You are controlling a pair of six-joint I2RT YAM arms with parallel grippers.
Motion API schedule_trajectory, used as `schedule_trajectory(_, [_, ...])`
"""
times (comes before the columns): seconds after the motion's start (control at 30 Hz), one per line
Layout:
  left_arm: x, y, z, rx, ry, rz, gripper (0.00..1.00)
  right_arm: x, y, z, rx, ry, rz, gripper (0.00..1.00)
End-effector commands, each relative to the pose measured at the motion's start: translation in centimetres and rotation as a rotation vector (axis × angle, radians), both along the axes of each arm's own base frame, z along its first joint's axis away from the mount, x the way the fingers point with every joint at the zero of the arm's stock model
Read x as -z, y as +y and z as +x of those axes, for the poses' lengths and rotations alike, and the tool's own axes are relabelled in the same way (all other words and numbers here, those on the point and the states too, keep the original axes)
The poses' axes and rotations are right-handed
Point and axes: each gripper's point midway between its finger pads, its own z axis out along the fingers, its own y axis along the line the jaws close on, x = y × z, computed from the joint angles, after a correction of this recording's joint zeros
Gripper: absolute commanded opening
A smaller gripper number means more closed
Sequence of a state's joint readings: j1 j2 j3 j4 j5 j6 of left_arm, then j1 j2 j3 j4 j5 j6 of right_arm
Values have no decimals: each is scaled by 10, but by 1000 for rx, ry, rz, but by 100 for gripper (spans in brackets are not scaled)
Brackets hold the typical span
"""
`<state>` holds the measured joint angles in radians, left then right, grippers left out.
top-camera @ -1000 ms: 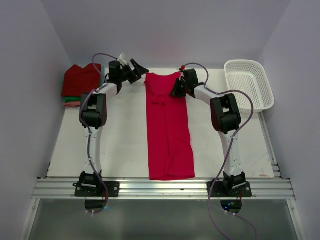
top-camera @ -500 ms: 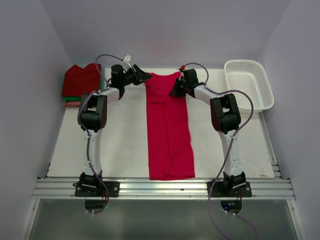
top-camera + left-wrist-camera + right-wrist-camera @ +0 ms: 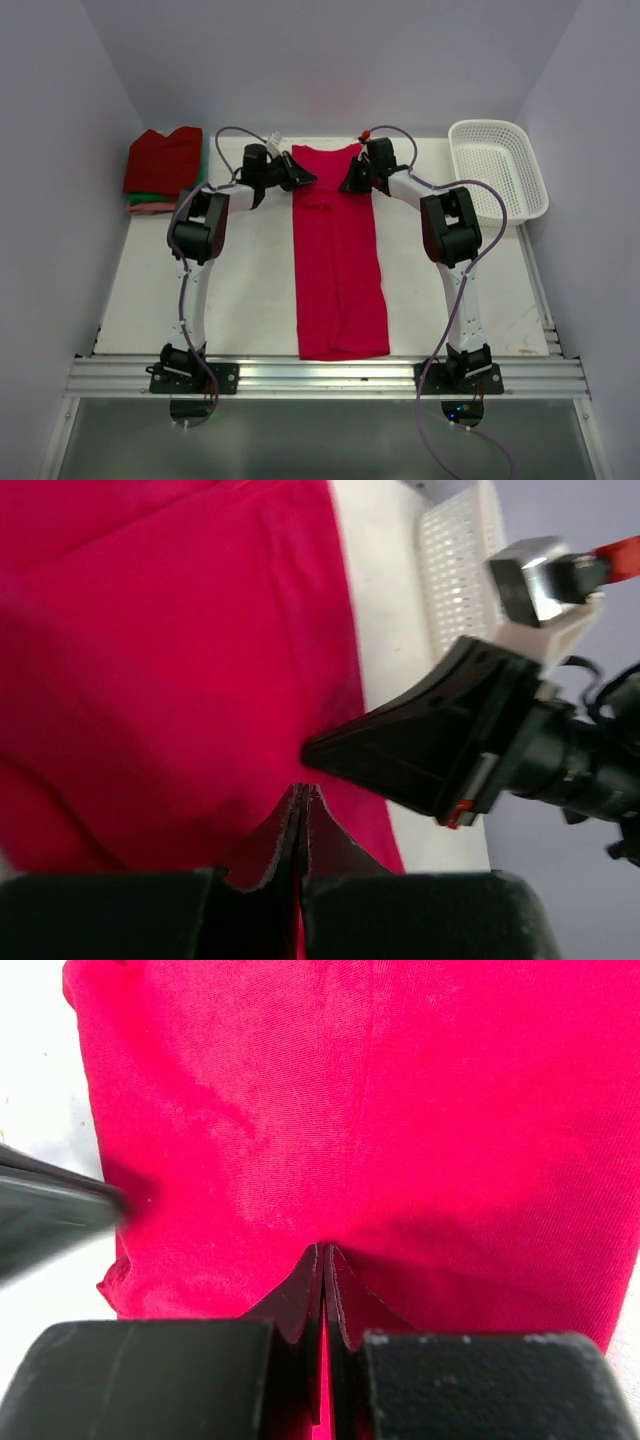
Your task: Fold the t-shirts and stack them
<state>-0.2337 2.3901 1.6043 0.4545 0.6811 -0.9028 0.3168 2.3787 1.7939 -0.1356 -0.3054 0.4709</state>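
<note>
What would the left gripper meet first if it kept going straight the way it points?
The left gripper sits on the crimson t-shirt, so more cloth comes first. Just beyond, the right gripper lies almost dead ahead. Depth is unclear, so contact is likely, not certain.

One crimson shirt [image 3: 338, 260] lies flat at centre frame. Three folded shirts [image 3: 160, 165], one dark red, one green and one salmon pink, sit stacked at upper left. One white basket [image 3: 500, 170] stands at upper right. My left gripper [image 3: 305, 178] and right gripper [image 3: 348, 186] make two.
</note>
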Motion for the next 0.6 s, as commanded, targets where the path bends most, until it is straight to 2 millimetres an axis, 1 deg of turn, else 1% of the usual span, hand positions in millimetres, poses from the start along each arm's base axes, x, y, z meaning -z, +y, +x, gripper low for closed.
schedule_trajectory(0.0, [54, 11, -18, -54, 149, 136, 0, 38, -17, -14, 27, 84, -85, 0])
schedule_trajectory(0.07, [70, 16, -25, -71, 202, 174, 0, 39, -18, -15, 28, 85, -84, 0])
schedule_trajectory(0.1, [83, 21, -31, -83, 246, 206, 0, 37, -17, -15, 29, 81, -82, 0])
schedule_trajectory(0.13, [88, 23, -33, -85, 256, 217, 0, 35, -17, -14, 30, 77, -80, 0])
schedule_trajectory(0.2, [94, 24, -38, -79, 265, 231, 0, 35, -18, -15, 32, 78, -82, 0])
schedule_trajectory(0.3, [88, 25, -36, -71, 228, 249, 0, 30, -19, -15, 34, 70, -83, 0])
schedule_trajectory(0.33, [77, 24, -34, -65, 196, 242, 0, 28, -19, -15, 36, 67, -82, 0])
schedule_trajectory(0.4, [53, 20, -29, -44, 104, 214, 0, 16, -18, -12, 34, 39, -72, 0])
schedule_trajectory(0.43, [19, 18, -23, -45, 17, 189, 0, 11, -17, -12, 31, 25, -65, 0])
schedule_trajectory(0.47, [-3, 18, -18, -56, -60, 177, 0, 8, -17, -14, 27, 15, -62, 0])
schedule_trajectory(0.5, [-24, 19, -14, -62, -133, 182, 0, -11, -15, -8, 26, -40, -41, 0])
schedule_trajectory(0.53, [-65, 21, -11, -77, -224, 173, 0, -22, -14, -7, 19, -71, -24, 0])
schedule_trajectory(0.57, [-90, 24, -5, -107, -286, 178, 0, -23, -15, -11, 20, -80, -18, 0])
